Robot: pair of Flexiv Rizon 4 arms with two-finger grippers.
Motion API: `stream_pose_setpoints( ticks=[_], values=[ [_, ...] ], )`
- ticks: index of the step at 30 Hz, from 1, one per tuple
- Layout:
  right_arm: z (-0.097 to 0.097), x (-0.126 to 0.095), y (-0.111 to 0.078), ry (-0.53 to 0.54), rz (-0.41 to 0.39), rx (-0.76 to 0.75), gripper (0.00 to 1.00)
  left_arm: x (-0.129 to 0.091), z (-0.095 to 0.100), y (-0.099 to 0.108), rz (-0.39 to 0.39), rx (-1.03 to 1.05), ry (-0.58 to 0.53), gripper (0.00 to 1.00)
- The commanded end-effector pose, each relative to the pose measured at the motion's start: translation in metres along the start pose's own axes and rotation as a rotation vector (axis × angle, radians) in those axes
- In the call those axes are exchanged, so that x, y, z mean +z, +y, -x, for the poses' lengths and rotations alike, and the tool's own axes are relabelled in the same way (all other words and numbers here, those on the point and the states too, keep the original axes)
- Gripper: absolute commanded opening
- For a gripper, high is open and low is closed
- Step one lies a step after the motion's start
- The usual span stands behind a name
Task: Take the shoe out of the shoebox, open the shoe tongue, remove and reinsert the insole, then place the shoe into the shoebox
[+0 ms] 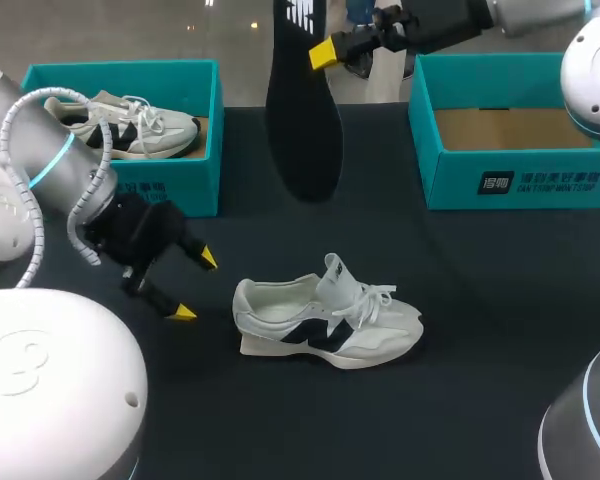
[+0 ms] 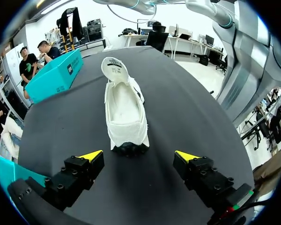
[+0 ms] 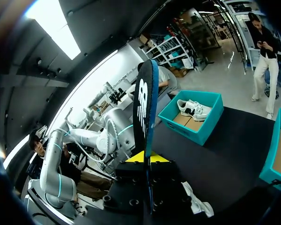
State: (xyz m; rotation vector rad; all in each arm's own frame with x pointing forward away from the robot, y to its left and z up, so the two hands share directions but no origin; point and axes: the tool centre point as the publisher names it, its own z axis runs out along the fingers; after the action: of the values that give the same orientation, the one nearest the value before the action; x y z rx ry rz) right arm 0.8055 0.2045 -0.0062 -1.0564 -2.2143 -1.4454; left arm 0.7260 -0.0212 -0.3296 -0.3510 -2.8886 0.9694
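INSOLE OUT, SHOE WAITING: Your right fingers point(image 1: 323, 53) pinch the black insole point(image 1: 305, 120) by its upper end, high over the far side of the worktop point(image 1: 480, 300), so it hangs lengthwise with its free end pointing down. The right wrist view shows the yellow tips closed on it from both sides, with the insole edge-on.

The white shoe point(image 1: 325, 325) sits on its sole near the middle of the worktop, tongue pulled up. Its long axis runs across your view, heel towards your left arm and toe towards your right.

Your left fingers point(image 1: 183, 313) stand wide apart and hold nothing, near the heel but not touching it. From the left wrist the shoe runs straight away from them, heel first, opening upward. The left arm is therefore the nearer one to the shoe, while the insole sits well above and beyond it.

Putting the insole back looks to be the step in hand. It turns on bringing that hanging length down and in line with the shoe's heel-to-toe axis.

The right shoebox point(image 1: 510, 150) stands open with nothing in it; the left shoebox point(image 1: 120, 75) holds another shoe.
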Motion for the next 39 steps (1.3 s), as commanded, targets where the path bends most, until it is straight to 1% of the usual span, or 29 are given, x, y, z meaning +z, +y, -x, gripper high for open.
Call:
stream_pose_setpoints(
  ticks=[1,7,8,9,10,11,12,14,15,16,17,19,20,26,33,39],
  values=[
    [0.000,0.002,0.001,-0.001,-0.001,0.001,0.00,-0.001,-0.003,-0.002,0.015,0.000,-0.004,1.00],
    [0.000,0.002,0.001,-0.001,-0.001,0.001,0.00,-0.001,-0.003,-0.002,0.015,0.000,-0.004,1.00],
    [0.000,0.002,0.001,-0.001,-0.001,0.001,0.00,0.000,-0.004,-0.004,0.077,0.021,-0.042,1.00],
    [0.000,0.002,0.001,-0.001,-0.001,0.001,0.00,0.002,-0.004,-0.007,0.128,0.004,-0.052,1.00],
    [0.000,0.002,0.001,-0.001,-0.001,0.001,0.00,0.001,-0.003,-0.009,0.130,0.004,-0.032,1.00],
    [0.000,0.002,0.001,-0.001,-0.001,0.001,0.00,0.000,-0.003,-0.010,0.180,-0.007,-0.047,1.00],
    [0.000,0.002,0.001,-0.001,-0.001,0.001,0.00,0.001,-0.001,-0.012,0.229,-0.023,-0.086,1.00],
    [0.000,0.002,0.001,-0.001,-0.001,0.001,0.00,-0.001,0.001,-0.015,0.234,-0.031,-0.048,1.00],
    [0.000,0.002,0.001,-0.001,-0.001,0.001,0.00,-0.002,0.003,-0.017,0.290,-0.040,-0.086,1.00],
    [0.000,0.002,0.001,-0.001,-0.001,0.001,0.00,-0.001,0.004,-0.018,0.309,-0.041,-0.098,1.00],
    [0.000,0.002,0.001,-0.001,-0.001,0.001,0.00,-0.003,0.006,-0.020,0.300,-0.043,-0.076,1.00],
    [0.000,0.002,0.001,-0.001,-0.001,0.001,0.00,-0.004,0.009,-0.023,0.341,-0.045,-0.090,1.00],
    [0.000,0.002,0.001,-0.001,-0.001,0.001,0.00,-0.004,0.011,-0.023,0.336,-0.044,-0.069,1.00],
    [0.000,0.002,0.001,-0.001,-0.001,0.001,0.00,-0.005,0.021,-0.023,0.354,-0.050,-0.027,1.00],
    [0.000,0.002,0.001,-0.001,-0.001,0.001,0.00,-0.008,0.022,-0.022,0.375,-0.086,-0.025,1.00],
    [0.000,0.002,0.001,-0.001,-0.001,0.001,0.00,-0.008,0.022,-0.022,0.375,-0.086,-0.025,1.00]
  ],
)
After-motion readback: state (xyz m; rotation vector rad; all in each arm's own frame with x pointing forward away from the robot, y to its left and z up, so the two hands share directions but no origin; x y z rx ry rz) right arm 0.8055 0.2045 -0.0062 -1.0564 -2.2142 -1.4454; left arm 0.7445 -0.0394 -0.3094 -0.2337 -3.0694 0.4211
